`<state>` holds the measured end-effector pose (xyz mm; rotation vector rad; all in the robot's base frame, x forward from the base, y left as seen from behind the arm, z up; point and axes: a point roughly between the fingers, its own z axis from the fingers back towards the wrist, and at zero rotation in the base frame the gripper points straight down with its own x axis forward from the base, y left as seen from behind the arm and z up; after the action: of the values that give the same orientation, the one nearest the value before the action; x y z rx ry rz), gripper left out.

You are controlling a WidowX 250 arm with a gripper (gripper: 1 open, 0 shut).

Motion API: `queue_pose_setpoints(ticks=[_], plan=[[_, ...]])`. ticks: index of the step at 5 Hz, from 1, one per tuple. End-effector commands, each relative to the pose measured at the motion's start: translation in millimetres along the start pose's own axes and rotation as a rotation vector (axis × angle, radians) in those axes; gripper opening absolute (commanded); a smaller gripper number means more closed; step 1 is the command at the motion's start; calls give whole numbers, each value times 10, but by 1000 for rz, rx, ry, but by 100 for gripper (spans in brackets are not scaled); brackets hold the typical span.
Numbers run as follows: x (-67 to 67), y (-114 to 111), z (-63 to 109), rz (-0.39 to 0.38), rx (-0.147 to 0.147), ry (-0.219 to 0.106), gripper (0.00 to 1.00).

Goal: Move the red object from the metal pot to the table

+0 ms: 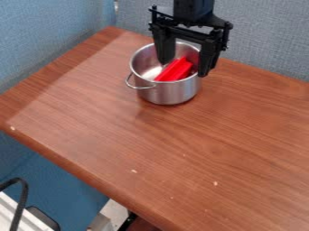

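Wood-grain table (145, 126) bears the metal pot (163, 86); the gripper's (183, 61) spread fingers (158, 50) flank the red object (179, 69) inside

The table (133, 126) is reddish-brown w/ thin wood lines running across it, and a pale shiny patch near its left side. A few tiny white specks dot the wood near the front edge.

The metal pot (163, 77) is shiny silver-grey, lighter inside, w/ dark bits mirrored on its side.

The red object (179, 69) is bright red, plain, no pattern.

The gripper (187, 52) is black all over.

The wall (49, 27) behind is blue-grey, also plain. A dark cable (18, 194) shows bottom left over a pale grey floor (31, 217).
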<state>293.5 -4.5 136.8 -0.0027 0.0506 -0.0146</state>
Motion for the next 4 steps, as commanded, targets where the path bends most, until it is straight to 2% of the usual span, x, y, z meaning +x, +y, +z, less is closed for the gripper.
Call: queue_pose_setpoints(ticks=[1, 3, 4], plan=[[-6, 1, -51, 3, 2, 14, 100], [12, 15, -130, 21, 3, 33, 100], [107, 92, -54, 149, 0, 10, 100]])
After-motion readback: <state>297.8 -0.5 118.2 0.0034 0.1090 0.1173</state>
